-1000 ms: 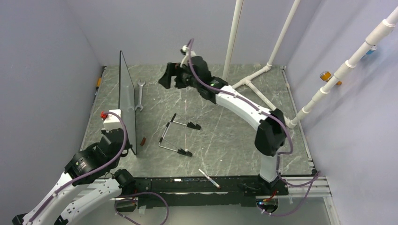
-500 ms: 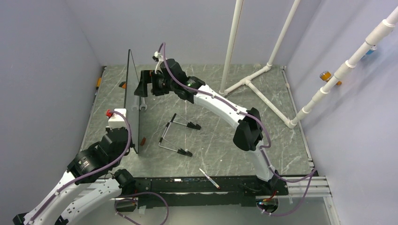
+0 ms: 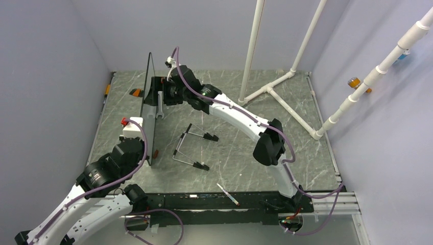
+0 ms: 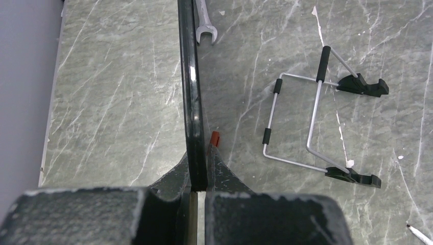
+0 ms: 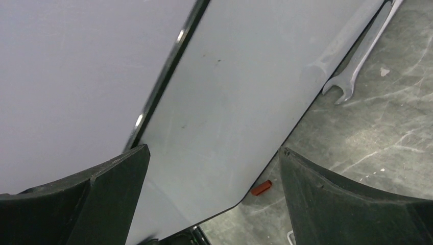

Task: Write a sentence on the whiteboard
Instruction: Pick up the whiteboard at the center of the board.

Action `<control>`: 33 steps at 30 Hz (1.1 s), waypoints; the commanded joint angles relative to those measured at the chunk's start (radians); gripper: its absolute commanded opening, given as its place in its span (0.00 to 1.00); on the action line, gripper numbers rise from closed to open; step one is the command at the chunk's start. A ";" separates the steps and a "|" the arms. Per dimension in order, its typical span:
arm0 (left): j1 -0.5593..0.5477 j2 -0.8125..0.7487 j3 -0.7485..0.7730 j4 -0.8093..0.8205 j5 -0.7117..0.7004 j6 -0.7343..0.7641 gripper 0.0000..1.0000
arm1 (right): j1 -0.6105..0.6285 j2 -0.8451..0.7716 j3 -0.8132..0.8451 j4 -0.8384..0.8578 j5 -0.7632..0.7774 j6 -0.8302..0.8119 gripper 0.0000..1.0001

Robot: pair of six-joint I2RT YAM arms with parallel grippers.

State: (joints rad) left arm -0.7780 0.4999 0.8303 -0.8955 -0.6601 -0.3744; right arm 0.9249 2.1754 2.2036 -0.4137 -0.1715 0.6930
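The whiteboard (image 3: 148, 87) stands on edge, upright, at the left of the table. My left gripper (image 4: 197, 176) is shut on its near dark rim (image 4: 190, 76), one finger on each face. My right gripper (image 3: 155, 95) is open at the board's far end, and its fingers (image 5: 102, 196) straddle the corner of the white face (image 5: 230, 117) without touching it. That face is blank; the sentence is out of view. A marker (image 3: 227, 194) lies at the table's near edge.
A wire stand (image 3: 191, 148) stands unfolded on the table right of the board. There is a wrench (image 5: 357, 71) near the board's far end and a small red cap (image 4: 215, 138) beside my left fingers. White pipes (image 3: 275, 87) stand at the back right.
My right arm swung left from mid-table to the board's far end, jaws wide. The left gripper shifted the upright board slightly right and kept its hold.
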 commanded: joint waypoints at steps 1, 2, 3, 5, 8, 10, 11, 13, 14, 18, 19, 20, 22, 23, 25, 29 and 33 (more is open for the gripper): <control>-0.010 0.033 -0.036 0.068 0.203 -0.064 0.00 | 0.010 -0.019 0.066 0.014 0.021 0.023 1.00; -0.010 0.039 -0.035 0.066 0.204 -0.064 0.00 | 0.011 -0.038 0.034 0.036 0.021 0.025 1.00; -0.010 0.043 -0.034 0.067 0.205 -0.064 0.00 | 0.011 -0.062 -0.011 0.066 0.022 0.026 1.00; -0.010 0.049 -0.033 0.067 0.205 -0.063 0.00 | 0.009 -0.115 -0.082 0.109 0.037 0.025 0.99; -0.009 0.049 -0.033 0.064 0.199 -0.066 0.00 | 0.009 -0.178 -0.136 0.133 0.073 0.020 0.99; -0.010 0.051 -0.033 0.066 0.199 -0.066 0.00 | 0.012 -0.203 -0.149 0.142 0.097 0.012 0.99; -0.010 0.053 -0.033 0.064 0.197 -0.066 0.00 | 0.012 -0.207 -0.151 0.146 0.107 0.012 0.99; -0.010 0.055 -0.031 0.061 0.194 -0.067 0.00 | 0.014 -0.194 -0.131 0.138 0.115 0.013 1.00; -0.010 0.058 -0.031 0.061 0.194 -0.068 0.00 | 0.015 -0.186 -0.118 0.128 0.113 0.013 0.99; -0.010 0.056 -0.031 0.059 0.192 -0.069 0.00 | 0.015 -0.229 -0.177 0.180 0.131 0.027 0.99; -0.010 0.057 -0.031 0.061 0.194 -0.068 0.00 | 0.013 -0.245 -0.204 0.202 0.139 0.032 0.98; -0.010 0.059 -0.031 0.064 0.196 -0.065 0.00 | 0.013 -0.249 -0.206 0.209 0.146 0.034 0.99; -0.010 0.064 -0.033 0.072 0.206 -0.059 0.00 | 0.013 -0.217 -0.138 0.173 0.147 0.036 0.99; -0.010 0.067 -0.033 0.076 0.209 -0.056 0.00 | 0.014 -0.189 -0.093 0.144 0.142 0.037 0.99; -0.011 0.073 -0.033 0.083 0.214 -0.050 0.00 | 0.015 -0.115 0.002 0.088 0.136 0.044 0.99; -0.011 0.082 -0.035 0.095 0.228 -0.038 0.00 | 0.015 -0.002 0.163 -0.007 0.128 0.056 0.98; -0.025 0.079 -0.039 0.105 0.240 -0.025 0.00 | 0.014 0.029 0.166 0.004 0.118 0.064 0.95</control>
State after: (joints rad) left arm -0.7761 0.5602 0.8288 -0.8322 -0.6373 -0.3401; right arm 0.9360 2.1685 2.3360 -0.3603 -0.0505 0.7376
